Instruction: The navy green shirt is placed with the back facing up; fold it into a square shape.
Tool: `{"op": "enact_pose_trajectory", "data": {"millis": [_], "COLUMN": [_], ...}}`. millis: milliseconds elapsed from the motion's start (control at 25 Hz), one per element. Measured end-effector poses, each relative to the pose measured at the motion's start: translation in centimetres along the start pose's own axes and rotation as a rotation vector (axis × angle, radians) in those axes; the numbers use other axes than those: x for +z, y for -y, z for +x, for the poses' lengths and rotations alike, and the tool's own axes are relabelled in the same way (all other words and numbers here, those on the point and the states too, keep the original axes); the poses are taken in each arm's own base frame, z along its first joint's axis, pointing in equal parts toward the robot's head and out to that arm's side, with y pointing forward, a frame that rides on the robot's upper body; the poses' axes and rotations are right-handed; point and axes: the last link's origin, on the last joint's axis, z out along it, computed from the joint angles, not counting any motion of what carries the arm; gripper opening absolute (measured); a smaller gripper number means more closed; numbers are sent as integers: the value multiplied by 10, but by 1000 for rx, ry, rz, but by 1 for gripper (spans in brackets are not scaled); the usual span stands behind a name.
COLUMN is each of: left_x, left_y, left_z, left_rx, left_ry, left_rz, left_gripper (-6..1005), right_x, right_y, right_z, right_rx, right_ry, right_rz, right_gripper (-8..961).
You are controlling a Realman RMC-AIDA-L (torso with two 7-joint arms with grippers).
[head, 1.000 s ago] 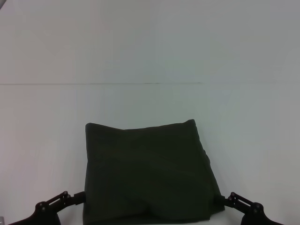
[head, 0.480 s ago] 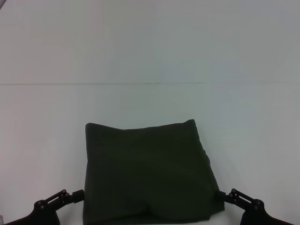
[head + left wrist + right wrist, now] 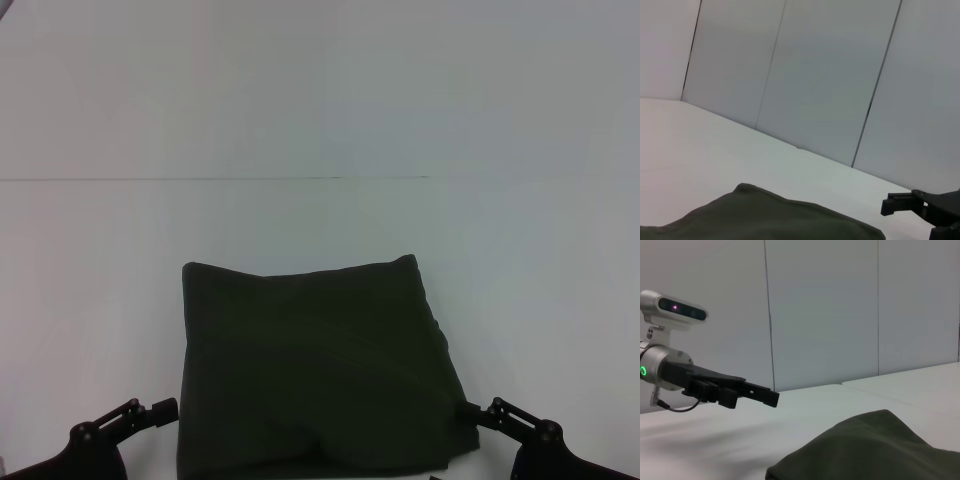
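White table (image 3: pixel 320 120), grey panelled wall (image 3: pixel 825 85), folded navy green shirt (image 3: pixel 315 365), fingers wide open.

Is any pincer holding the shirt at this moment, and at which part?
Nothing is clearly held. The left pincer is just off the left side of the navy green shirt; the right pincer hovers above its right side, without a grip.

Soft, even light fills the room, with no glare on the white table (image 3: pixel 320 120). The navy green shirt (image 3: pixel 315 370) reads almost black, its folds barely visible, casting faint shadows.
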Motion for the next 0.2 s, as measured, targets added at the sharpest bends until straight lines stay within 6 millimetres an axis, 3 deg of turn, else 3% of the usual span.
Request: {"op": "enact_pose_trajectory", "data": {"millis": [200], "left_x": [0], "left_y": [0], "left_z": [0], "left_rx": [-2], "left_ry": [-1], "left_rz": [0], "left_gripper": [947], "right_x": [0], "right_y": [0], "right_z": [-1], "right_rx": [-1], "right_ry": [3], "right_rz": [-3], "right_gripper": [900]}}
